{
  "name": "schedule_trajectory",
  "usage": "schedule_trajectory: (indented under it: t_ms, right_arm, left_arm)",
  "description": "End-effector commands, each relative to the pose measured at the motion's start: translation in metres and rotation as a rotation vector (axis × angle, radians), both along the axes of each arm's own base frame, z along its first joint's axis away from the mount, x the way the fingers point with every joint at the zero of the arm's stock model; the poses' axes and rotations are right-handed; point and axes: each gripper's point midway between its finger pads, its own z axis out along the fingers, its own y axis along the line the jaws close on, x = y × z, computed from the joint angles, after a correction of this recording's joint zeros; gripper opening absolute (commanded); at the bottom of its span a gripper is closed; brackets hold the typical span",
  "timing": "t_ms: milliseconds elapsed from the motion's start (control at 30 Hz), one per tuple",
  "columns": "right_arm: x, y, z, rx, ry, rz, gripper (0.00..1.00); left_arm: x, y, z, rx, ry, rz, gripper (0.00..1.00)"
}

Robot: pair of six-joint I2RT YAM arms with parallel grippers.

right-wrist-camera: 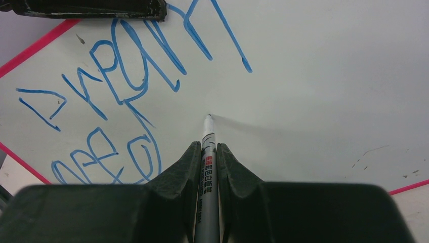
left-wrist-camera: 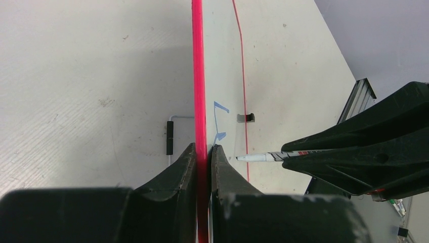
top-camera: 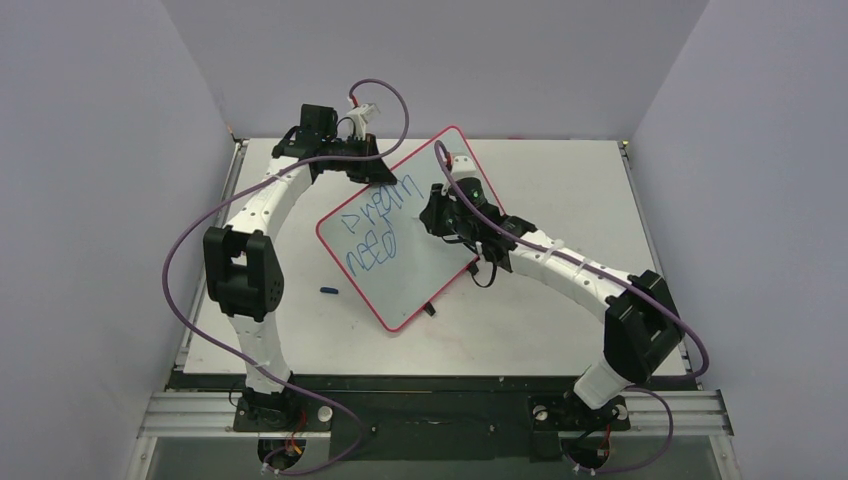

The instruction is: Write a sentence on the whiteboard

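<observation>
Whiteboard: the whiteboard [top-camera: 415,278] sits mid-table [top-camera: 560,180], turned at an angle, 1 corner pointing to the far side and 1 toward the arm bases.
Rim: thin and red, with rounded corners; a small black clip [top-camera: 443,152] sits by the near corner.
Sentence: the sentence [top-camera: 374,228] is in wobbly blue marker on the left half of the board, in 2 rows, the upper reading roughly "Dream" and the lower "need".
Left gripper: the left gripper [left-wrist-camera: 203,149] is pinched narrow onto the board's far-left edge, 1 finger on each face, the red rim running between them.
Right gripper: the right gripper [right-wrist-camera: 209,148] reaches over the board's right side, clamped around a marker [left-wrist-camera: 263,157].
Marker: white-tipped, with a printed barrel, pointing out past the fingers; its tip meets its own shadow on bare white just right of the lettering.
Table item: a small dark blue object [top-camera: 329,291], possibly a cap, lies on the table just left of the board, apart from it.
</observation>
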Motion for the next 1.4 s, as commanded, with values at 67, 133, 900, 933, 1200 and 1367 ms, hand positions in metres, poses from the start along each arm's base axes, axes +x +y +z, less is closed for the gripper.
schedule_trajectory:
  t_ms: [67, 133, 900, 933, 1200, 1367]
  right_arm:
    - [0.014, 0.016, 0.017, 0.039, -0.063, 0.000, 0.00]
    - [0.013, 0.019, 0.015, 0.038, -0.060, 0.007, 0.00]
    - [-0.014, 0.019, -0.018, -0.010, 0.000, 0.049, 0.00]
    - [-0.015, 0.017, -0.021, -0.015, 0.006, 0.049, 0.00]
    - [-0.020, 0.005, -0.031, -0.035, 0.021, 0.032, 0.00]
    - [-0.015, -0.004, -0.028, -0.036, 0.016, -0.007, 0.00]
  left_arm:
    - [-0.007, -0.006, 0.005, 0.068, -0.131, -0.069, 0.00]
    - [-0.007, -0.007, 0.005, 0.068, -0.133, -0.071, 0.00]
    - [-0.006, -0.007, 0.007, 0.075, -0.144, -0.065, 0.00]
    - [-0.006, -0.007, 0.007, 0.074, -0.144, -0.065, 0.00]
    - [-0.006, -0.007, 0.008, 0.075, -0.148, -0.064, 0.00]
    - [-0.007, -0.007, 0.009, 0.077, -0.151, -0.065, 0.00]
